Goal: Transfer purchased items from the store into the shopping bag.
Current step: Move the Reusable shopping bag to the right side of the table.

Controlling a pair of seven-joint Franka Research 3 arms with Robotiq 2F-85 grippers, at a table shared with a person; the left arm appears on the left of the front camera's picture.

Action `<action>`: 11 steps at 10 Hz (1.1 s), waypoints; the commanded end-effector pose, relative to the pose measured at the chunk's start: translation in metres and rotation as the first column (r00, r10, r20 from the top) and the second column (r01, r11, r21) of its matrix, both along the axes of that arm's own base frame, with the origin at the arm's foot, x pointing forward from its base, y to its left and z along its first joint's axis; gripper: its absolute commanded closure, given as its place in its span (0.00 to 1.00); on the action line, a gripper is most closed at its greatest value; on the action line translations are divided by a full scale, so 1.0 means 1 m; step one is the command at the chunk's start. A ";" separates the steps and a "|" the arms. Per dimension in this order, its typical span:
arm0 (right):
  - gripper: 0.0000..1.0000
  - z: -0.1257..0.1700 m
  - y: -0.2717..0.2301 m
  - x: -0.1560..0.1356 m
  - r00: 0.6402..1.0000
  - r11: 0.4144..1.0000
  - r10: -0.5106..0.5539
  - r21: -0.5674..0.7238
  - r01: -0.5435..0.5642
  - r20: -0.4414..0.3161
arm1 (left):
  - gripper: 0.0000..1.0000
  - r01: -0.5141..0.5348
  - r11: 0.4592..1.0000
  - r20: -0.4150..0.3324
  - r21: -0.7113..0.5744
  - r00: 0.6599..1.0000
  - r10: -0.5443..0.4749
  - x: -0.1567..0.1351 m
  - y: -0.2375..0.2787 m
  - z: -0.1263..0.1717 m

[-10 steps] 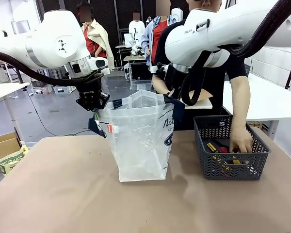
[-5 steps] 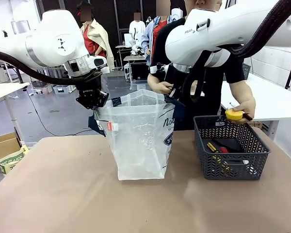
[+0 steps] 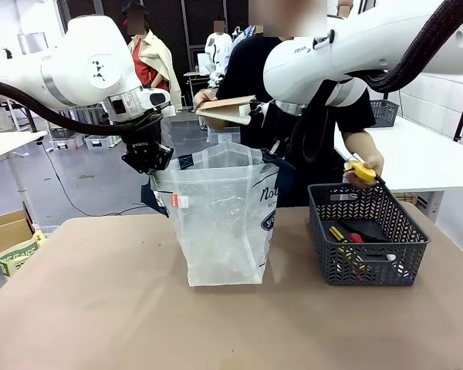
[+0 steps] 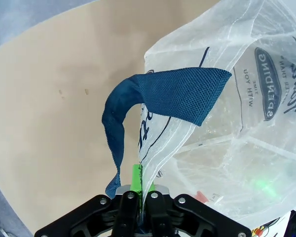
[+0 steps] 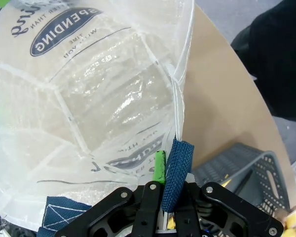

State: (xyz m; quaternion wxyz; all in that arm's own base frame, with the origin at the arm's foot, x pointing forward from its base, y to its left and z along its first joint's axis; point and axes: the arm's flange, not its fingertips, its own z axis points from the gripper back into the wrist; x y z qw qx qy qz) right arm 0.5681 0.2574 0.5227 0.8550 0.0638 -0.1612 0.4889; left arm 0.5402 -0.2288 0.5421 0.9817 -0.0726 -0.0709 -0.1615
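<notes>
Table (image 3: 85, 308), shopping bag (image 3: 220, 223), edges in left end effector (image 4: 142, 180), right end effector (image 5: 168, 170)

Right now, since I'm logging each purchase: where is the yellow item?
In the front view, the yellow item is in the person's hand, above the far rim of the mesh basket, right of the shopping bag.

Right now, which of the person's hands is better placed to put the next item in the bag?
Robot's left, likely: that hand holds a flat brown item above the open shopping bag. The right-side hand holds a yellow item over the basket, farther away.
</notes>
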 end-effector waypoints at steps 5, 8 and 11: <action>1.00 0.000 -0.001 0.000 1.000 1.000 -0.001 -0.001 0.001 0.000 | 1.00 0.000 1.000 0.000 0.000 1.000 0.000 0.000 0.000 0.000; 1.00 0.000 -0.001 0.000 1.000 1.000 0.026 -0.009 -0.026 -0.001 | 1.00 0.059 0.998 -0.019 0.011 0.998 -0.059 -0.003 0.004 0.002; 1.00 0.001 -0.003 0.001 0.999 0.998 0.052 -0.044 -0.052 -0.015 | 1.00 0.078 0.996 -0.003 0.031 0.997 -0.078 -0.003 0.012 0.003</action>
